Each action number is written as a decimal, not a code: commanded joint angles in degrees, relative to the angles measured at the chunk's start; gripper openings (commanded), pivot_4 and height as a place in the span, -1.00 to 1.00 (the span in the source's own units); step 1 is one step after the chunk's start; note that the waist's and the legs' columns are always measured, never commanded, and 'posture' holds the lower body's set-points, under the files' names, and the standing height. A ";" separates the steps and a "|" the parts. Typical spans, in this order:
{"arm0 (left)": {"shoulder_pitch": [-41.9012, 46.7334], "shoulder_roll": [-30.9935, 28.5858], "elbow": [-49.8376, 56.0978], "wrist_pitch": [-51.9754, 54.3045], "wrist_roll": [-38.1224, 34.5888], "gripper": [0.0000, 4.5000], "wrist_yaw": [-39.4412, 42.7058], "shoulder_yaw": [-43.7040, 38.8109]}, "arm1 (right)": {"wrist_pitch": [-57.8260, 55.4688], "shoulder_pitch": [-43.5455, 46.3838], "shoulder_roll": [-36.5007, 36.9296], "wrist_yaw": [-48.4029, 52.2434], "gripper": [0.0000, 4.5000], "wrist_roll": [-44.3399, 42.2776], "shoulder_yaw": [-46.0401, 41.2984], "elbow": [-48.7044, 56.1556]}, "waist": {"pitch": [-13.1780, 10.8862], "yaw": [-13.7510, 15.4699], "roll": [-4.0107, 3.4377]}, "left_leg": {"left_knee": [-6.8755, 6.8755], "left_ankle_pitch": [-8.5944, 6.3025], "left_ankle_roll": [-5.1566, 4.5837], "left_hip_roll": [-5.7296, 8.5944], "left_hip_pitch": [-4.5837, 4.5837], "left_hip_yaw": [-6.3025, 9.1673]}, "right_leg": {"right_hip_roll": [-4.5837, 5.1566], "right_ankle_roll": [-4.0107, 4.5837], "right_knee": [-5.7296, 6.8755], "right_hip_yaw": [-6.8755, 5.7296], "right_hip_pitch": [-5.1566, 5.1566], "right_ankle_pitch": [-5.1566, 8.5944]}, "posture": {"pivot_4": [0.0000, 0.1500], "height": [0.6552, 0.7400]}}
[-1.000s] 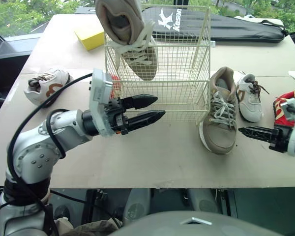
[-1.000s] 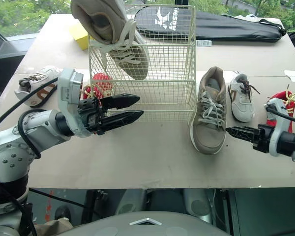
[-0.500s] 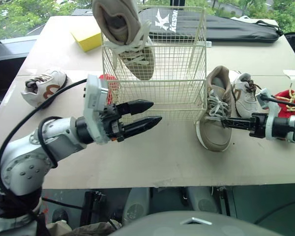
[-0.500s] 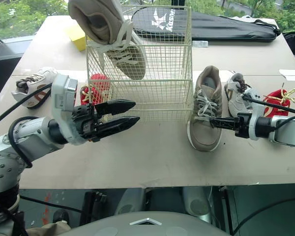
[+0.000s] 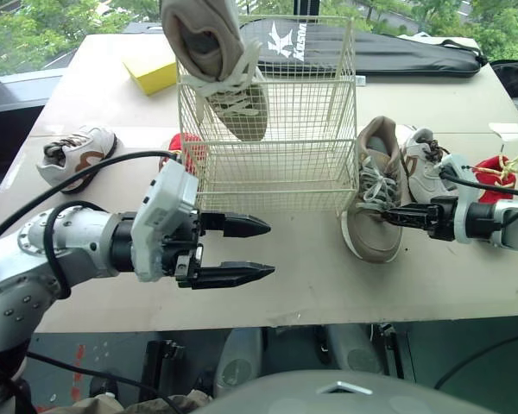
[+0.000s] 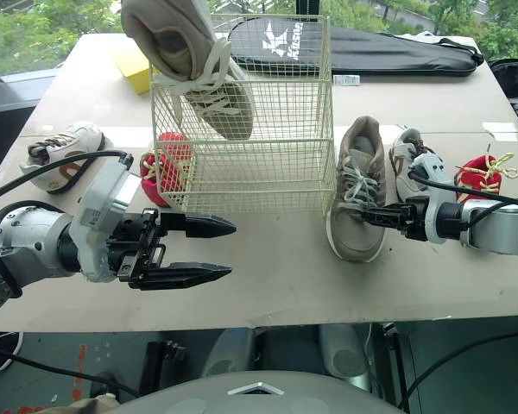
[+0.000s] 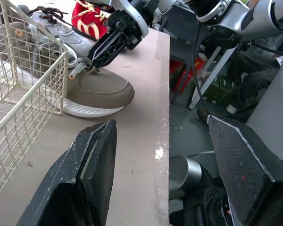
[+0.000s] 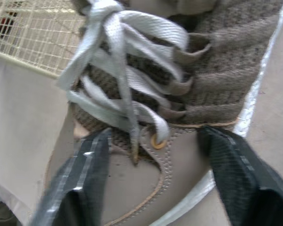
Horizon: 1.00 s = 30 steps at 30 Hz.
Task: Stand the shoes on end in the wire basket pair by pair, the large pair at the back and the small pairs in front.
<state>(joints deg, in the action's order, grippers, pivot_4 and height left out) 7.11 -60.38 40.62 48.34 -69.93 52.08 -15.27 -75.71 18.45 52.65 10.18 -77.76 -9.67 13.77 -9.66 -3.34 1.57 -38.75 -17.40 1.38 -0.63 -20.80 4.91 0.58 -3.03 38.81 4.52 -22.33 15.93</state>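
A: Near edge?
B: Left gripper (image 5: 263,250) over the front of the beige tabletop (image 5: 311,289), left of centre. Jaws wide.
A: Right side?
B: Right gripper (image 5: 390,216), jaws parted, tips at the laces of the large tan lace-up shoe (image 5: 369,240) lying flat just right of the cream wire basket (image 5: 276,164).
A: In the basket?
B: Matching tan shoe (image 5: 203,39) stands toe-down at far left, heel above the rim.
A: Small ones?
B: Small red shoe (image 5: 188,147) just left of the basket; small grey-white sneaker (image 5: 419,168) right of the flat shoe.
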 commanded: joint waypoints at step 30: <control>-2.85 4.52 3.06 -2.26 1.18 0.51 -4.43 -1.34 | -0.57 0.22 -6.68 -1.21 -0.44 14.59 -0.67 -0.81 | -0.16 0.41 -0.22 | 0.34 0.00 0.00 -0.02 -0.33 0.04 | 0.01 -0.01 -0.25 -0.07 -0.37 0.00 | 1.00 1.00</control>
<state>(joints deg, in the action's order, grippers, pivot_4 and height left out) 4.21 -55.88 42.18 47.04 -67.69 48.14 -15.27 -76.89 19.68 46.09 8.49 -64.58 -9.67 11.56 -9.82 -2.93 1.35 -38.41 -17.40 1.38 -0.65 -21.14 4.96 0.59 -3.03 38.55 4.45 -22.71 15.93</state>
